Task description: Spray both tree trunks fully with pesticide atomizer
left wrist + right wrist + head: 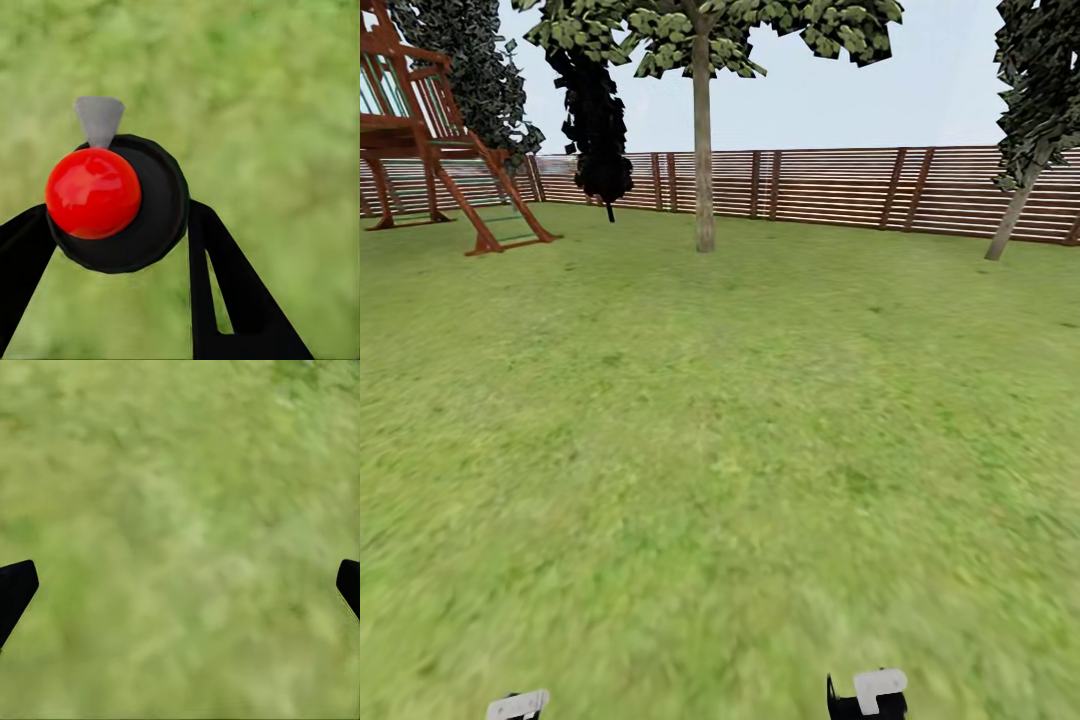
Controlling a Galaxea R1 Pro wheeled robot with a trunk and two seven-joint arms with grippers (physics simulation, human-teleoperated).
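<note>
The left claw (120, 225) is clenching the pesticide atomizer (112, 199); in the left wrist view its fingers are pressing both sides of the dark body, with the red top and pale nozzle pointing outward, apparently to keep it ready for spraying. The right claw (180, 592) is hanging released over the lawn (720, 450), fingers spread wide. In the head view, one tree trunk (703, 150) is standing upper centre before the wooden fence (840, 190); another trunk (1015, 210) is leaning at upper right. The approach appears unfinished.
</note>
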